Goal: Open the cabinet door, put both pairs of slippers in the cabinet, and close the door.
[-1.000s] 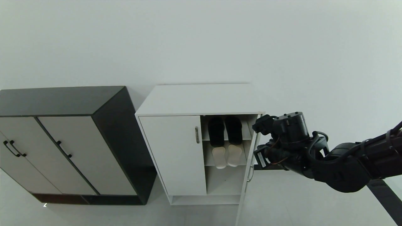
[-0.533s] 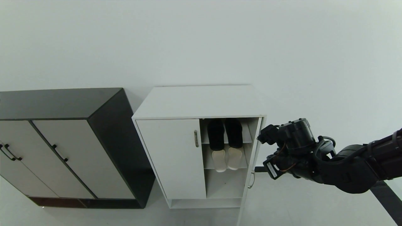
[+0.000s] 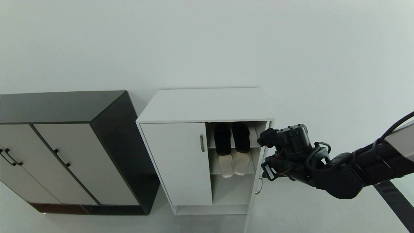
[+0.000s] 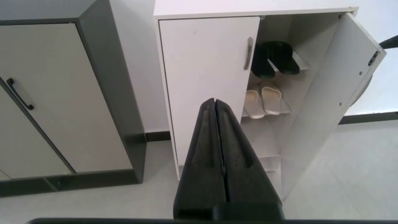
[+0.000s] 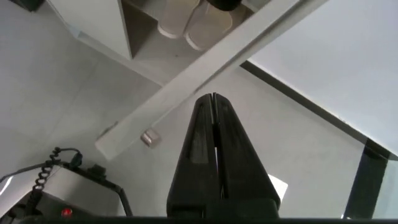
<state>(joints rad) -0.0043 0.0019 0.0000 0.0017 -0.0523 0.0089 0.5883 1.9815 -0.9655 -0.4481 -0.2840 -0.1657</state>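
The white cabinet [image 3: 203, 105] stands against the wall with its left door shut and its right door [image 3: 253, 200] swung open, seen edge-on. Black slippers [image 3: 231, 137] lie on the top shelf and white slippers [image 3: 233, 163] on the shelf below. My right gripper [image 3: 263, 137] is shut, its tip at the outer side of the open door near the top. In the right wrist view the shut gripper [image 5: 213, 96] meets the door's edge [image 5: 249, 40], with the handle [image 5: 148, 138] off to one side. My left gripper [image 4: 214, 101] is shut and empty, held back from the cabinet [image 4: 208, 62].
A dark cabinet with grey doors [image 3: 64, 145] stands directly left of the white one. A dark strip [image 3: 394, 200] runs along the floor at the right. Open floor lies in front of both cabinets.
The camera shifted a little after the earliest frame. In the last half second my right gripper moved left, closer to the open door's outer side. Slippers stayed put.
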